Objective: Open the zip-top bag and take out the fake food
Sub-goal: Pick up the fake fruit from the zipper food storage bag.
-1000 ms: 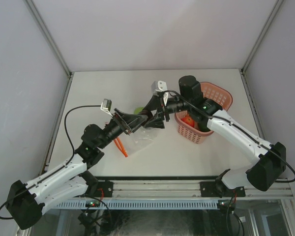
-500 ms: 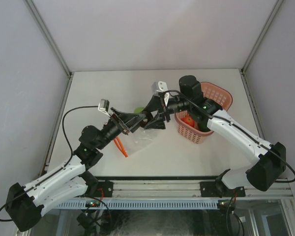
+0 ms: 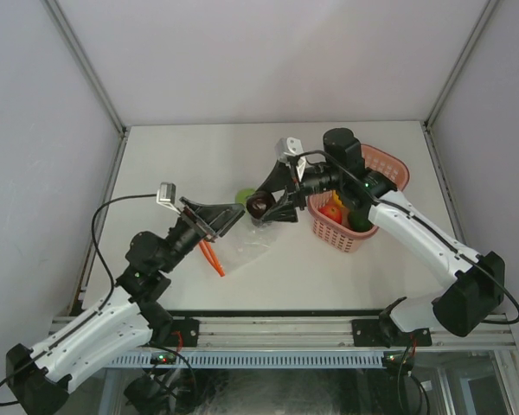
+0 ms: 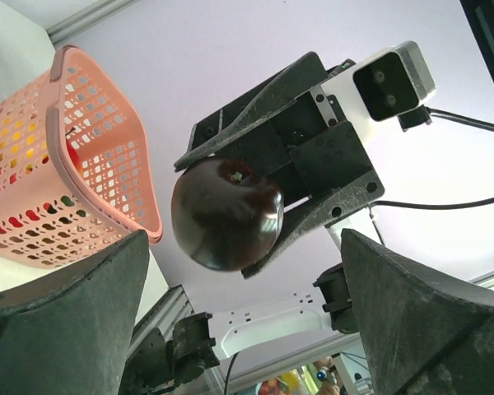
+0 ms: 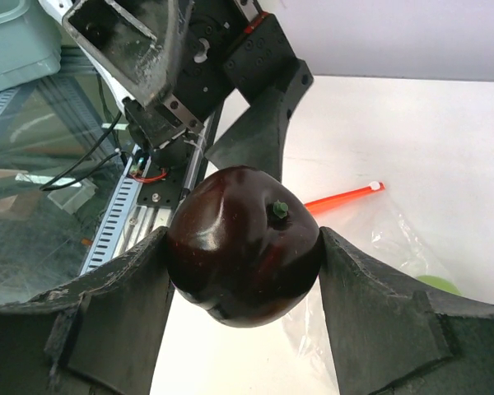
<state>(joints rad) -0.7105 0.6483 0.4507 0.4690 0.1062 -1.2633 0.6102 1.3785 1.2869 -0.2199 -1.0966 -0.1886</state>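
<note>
My right gripper (image 3: pixel 262 206) is shut on a blackish-red plastic fruit (image 3: pixel 259 205), held in the air above the zip-top bag (image 3: pixel 249 244). The right wrist view shows the fruit (image 5: pixel 243 244) between both fingers. The clear bag lies flat on the table, its orange-red zip strip (image 3: pixel 212 257) on the left; it also shows in the right wrist view (image 5: pixel 379 239). A light green fruit (image 3: pixel 242 194) lies at the bag's far edge. My left gripper (image 3: pixel 223 216) is wide open and empty just left of the dark fruit (image 4: pixel 225 216).
A pink basket (image 3: pixel 389 164) stands right of the bag and holds red (image 3: pixel 331 212), yellow and dark green fake food. It shows at the left of the left wrist view (image 4: pixel 66 156). The table's front rail lies below the bag.
My left arm has drawn back to the left, away from the right gripper. The right gripper has risen slightly with the dark fruit, which now shows clear of the left fingers.
</note>
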